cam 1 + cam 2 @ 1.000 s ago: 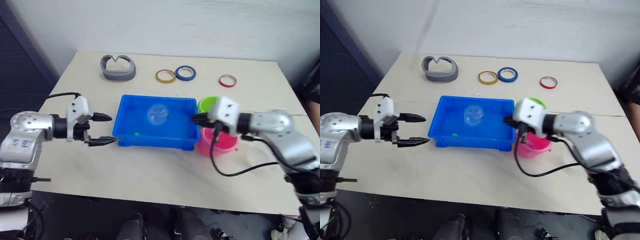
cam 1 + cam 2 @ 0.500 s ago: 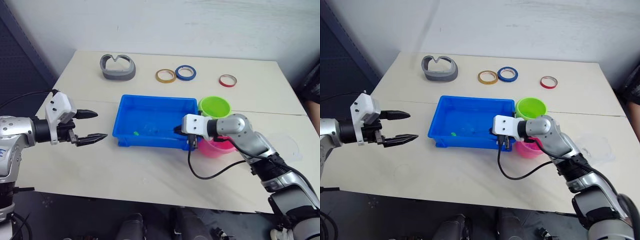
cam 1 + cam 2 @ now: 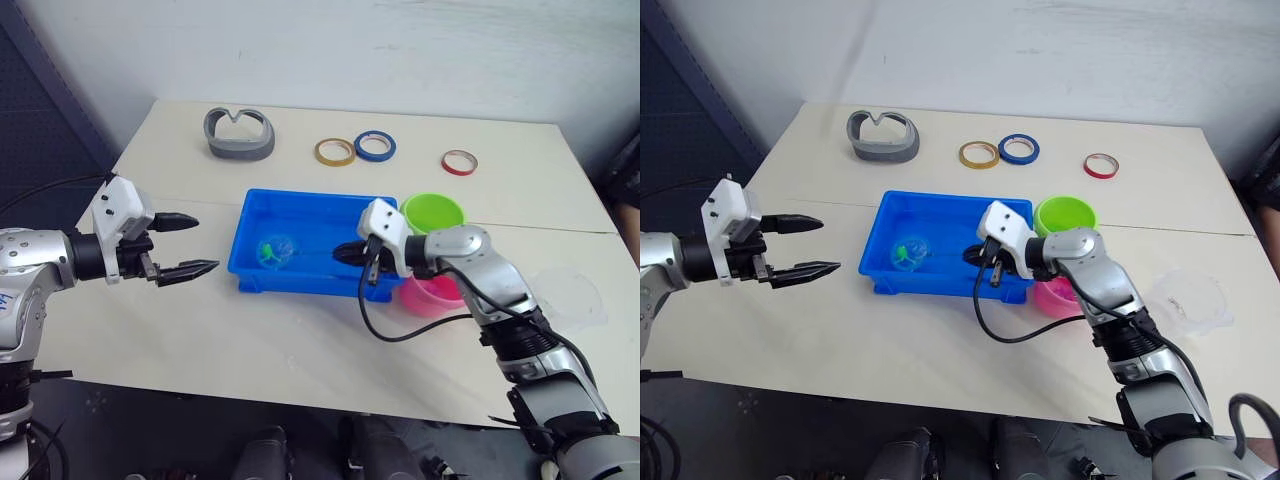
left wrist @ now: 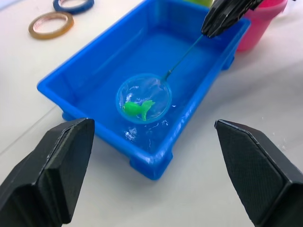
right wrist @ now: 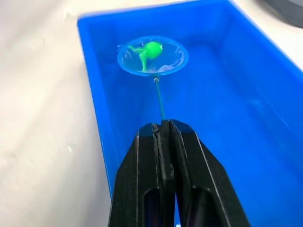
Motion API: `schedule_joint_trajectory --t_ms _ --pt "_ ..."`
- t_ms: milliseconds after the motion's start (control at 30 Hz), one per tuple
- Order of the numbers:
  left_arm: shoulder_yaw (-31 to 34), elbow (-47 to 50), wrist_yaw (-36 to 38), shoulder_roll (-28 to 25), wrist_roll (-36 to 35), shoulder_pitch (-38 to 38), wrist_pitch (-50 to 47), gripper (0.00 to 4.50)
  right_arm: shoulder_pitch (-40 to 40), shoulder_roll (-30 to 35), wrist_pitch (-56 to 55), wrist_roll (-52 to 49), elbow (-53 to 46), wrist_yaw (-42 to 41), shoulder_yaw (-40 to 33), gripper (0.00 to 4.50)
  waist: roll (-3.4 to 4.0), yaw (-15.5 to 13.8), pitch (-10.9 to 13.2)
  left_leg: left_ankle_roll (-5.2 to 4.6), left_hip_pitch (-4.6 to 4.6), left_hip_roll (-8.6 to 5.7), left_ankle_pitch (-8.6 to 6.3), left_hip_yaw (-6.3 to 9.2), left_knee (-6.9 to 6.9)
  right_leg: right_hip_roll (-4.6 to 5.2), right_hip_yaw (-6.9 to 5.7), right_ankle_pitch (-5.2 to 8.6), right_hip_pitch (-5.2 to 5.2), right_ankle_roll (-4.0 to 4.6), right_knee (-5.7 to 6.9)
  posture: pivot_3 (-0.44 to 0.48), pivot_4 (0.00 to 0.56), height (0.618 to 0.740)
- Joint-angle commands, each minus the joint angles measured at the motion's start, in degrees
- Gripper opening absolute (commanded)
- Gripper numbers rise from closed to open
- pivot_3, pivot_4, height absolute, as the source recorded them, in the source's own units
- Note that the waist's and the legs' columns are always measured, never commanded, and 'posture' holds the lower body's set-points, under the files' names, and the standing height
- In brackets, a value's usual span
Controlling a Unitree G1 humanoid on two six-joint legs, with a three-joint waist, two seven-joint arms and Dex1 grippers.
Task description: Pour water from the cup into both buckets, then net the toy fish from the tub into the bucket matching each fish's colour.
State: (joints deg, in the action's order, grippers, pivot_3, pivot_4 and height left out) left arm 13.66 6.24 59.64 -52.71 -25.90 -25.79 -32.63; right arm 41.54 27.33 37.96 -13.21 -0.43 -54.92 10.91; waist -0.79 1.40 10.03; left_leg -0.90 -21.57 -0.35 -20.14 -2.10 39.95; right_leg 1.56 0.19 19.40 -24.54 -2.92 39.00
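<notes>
Our right gripper (image 5: pixel 163 130) is pinched fully closed on the thin dark handle of the net (image 5: pixel 152 56), holding it over the blue tub (image 3: pixel 300 210). The net's blue hoop sits low inside the tub, toward the tub's left end, and a green fish (image 4: pixel 138 109) lies in its clear mesh. The handle runs from the hoop back across the tub's interior to the closed fingers (image 4: pixel 226 14), which hang above the tub's right end near its front wall. The tub stands near the middle of the surface (image 3: pixel 300 340). Just beyond the tub's right end stand the two buckets: the green bucket (image 3: pixel 436 212) is the farther one, and the pink bucket (image 3: pixel 436 296) is nearer the front edge, partly hidden by our right arm. The clear cup (image 3: pixel 1187 300) rests well to the right of the buckets, close to the right edge of the surface. Our left gripper (image 3: pixel 178 246) hovers above the surface off the tub's left end, apart from it, its two black fingers spread wide and holding nothing. Along the far edge of the surface lie a grey curved holder (image 3: pixel 239 133) toward the far left corner, then a yellow tape ring (image 3: pixel 334 152), a blue tape ring (image 3: pixel 375 146) touching or almost touching it, and a red tape ring (image 3: pixel 460 161) farther right.
</notes>
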Motion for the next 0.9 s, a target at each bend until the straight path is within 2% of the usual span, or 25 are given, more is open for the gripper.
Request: schedule_joint_trajectory --t_ms 33,233,333,500,633,733,833,900 --pt "-1.22 -1.11 -0.50 2.24 -2.78 -4.92 -1.50 4.44 -0.18 2.03 7.59 -5.01 -7.10 2.28 -6.61 0.00 -0.01 0.02 0.00 0.00 -0.01 0.00 0.00 0.00 0.00 0.00 0.00 0.00 0.00 0.00 0.00 0.000 0.150 0.740" --pt "-7.61 -6.71 1.48 9.81 -3.38 -14.97 -1.44 4.44 -8.54 10.14 9.44 -7.94 -18.76 5.18 -17.55 0.00 -0.02 -0.65 -0.01 -0.01 -0.05 -0.02 -0.02 0.01 -0.02 -0.01 -0.02 -0.01 0.00 -0.01 -0.05 0.000 0.150 0.740" --pt "-10.55 -11.03 3.42 14.15 -3.19 -20.05 -0.26 4.44 -14.28 14.44 11.49 -9.50 -24.26 6.98 -25.30 0.00 -0.01 -0.66 0.00 -0.01 -0.06 -0.02 -0.02 -0.03 0.00 -0.03 0.03 -0.01 -0.01 -0.02 -0.06 0.000 0.150 0.740" --pt "-14.26 -17.44 6.10 18.74 -0.83 -25.34 3.89 4.44 -21.43 19.52 12.55 -10.52 -28.70 9.13 -35.05 0.00 -0.01 -0.46 -0.01 0.06 -0.02 -0.01 0.02 -0.04 0.00 -0.07 0.05 -0.01 -0.02 -0.02 0.00 0.000 0.150 0.740" --pt "-15.66 -21.83 7.39 21.73 0.59 -28.13 7.01 4.44 -26.03 23.22 7.69 -6.39 -28.73 11.40 -37.50 0.00 -0.01 -0.30 -0.01 0.08 0.03 -0.01 0.03 -0.07 0.01 -0.07 0.10 -0.01 -0.01 -0.02 -0.01 0.000 0.150 0.740" --pt "-16.08 -23.49 8.11 22.80 1.44 -28.85 8.57 4.44 -29.59 26.76 -1.11 -0.61 -27.19 11.77 -35.46 0.00 -0.01 -0.02 -0.01 0.08 0.03 -0.01 0.04 -0.09 0.00 -0.08 0.13 -0.01 -0.02 -0.02 -0.02 0.000 0.150 0.740" --pt "-16.35 -24.47 8.47 23.55 2.12 -29.19 9.67 4.44 -34.77 34.45 -22.61 15.36 -22.22 15.10 -29.59 0.00 -0.01 0.05 -0.01 0.09 0.04 -0.02 0.05 -0.12 0.00 -0.09 0.14 -0.01 -0.02 -0.02 -0.05 0.000 0.150 0.740" --pt "-16.29 -24.68 8.62 23.51 2.42 -29.17 10.13 4.44 -37.09 42.06 -39.27 28.77 -16.42 21.49 -25.48 0.00 -0.01 0.11 0.00 0.09 0.05 -0.02 0.05 -0.18 0.01 -0.09 0.19 -0.01 -0.02 -0.02 -0.09 0.000 0.150 0.740"
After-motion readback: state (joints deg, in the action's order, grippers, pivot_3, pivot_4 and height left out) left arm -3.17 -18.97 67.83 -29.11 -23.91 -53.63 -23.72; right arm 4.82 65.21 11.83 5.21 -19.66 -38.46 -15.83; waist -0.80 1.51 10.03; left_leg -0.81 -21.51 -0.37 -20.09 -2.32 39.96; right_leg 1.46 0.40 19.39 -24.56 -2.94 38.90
